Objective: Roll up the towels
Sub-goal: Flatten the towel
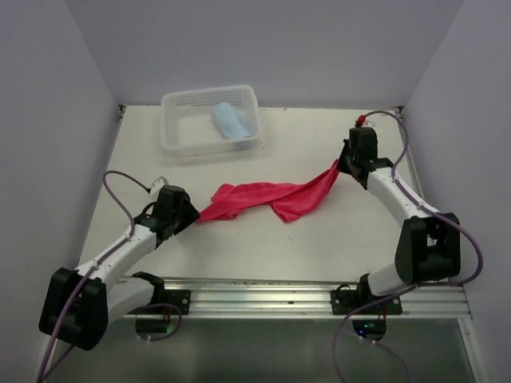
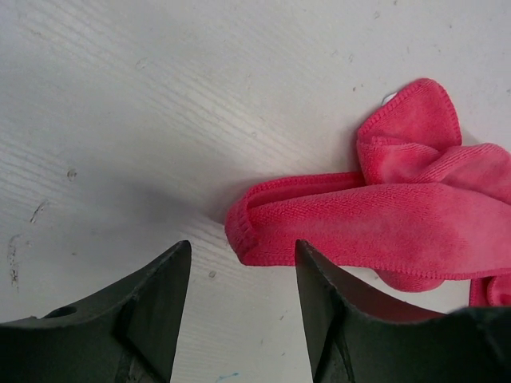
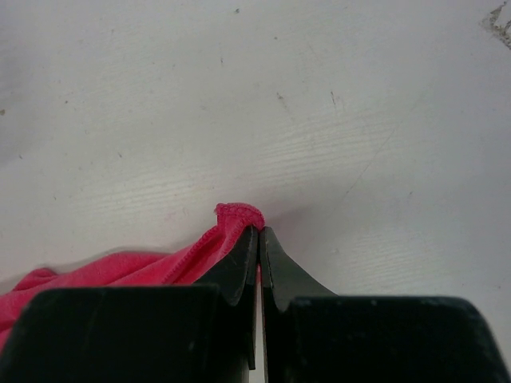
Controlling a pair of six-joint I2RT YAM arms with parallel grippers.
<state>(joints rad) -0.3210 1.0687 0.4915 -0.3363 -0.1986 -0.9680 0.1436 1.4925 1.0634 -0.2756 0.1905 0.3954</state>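
A red towel [image 1: 271,198] lies bunched and stretched across the middle of the table. My right gripper [image 1: 342,166] is shut on its right corner [image 3: 238,214] and holds it well above the table. My left gripper [image 1: 192,217] is open at the towel's left end; in the left wrist view the folded red edge [image 2: 263,231] lies just ahead of the gap between the fingers [image 2: 160,295], not gripped. A light blue rolled towel [image 1: 231,121] lies in the white basket [image 1: 180,144].
The white basket stands at the back left of the table. A metal rail [image 1: 263,291] runs along the near edge. Grey walls close in the left, right and back sides.
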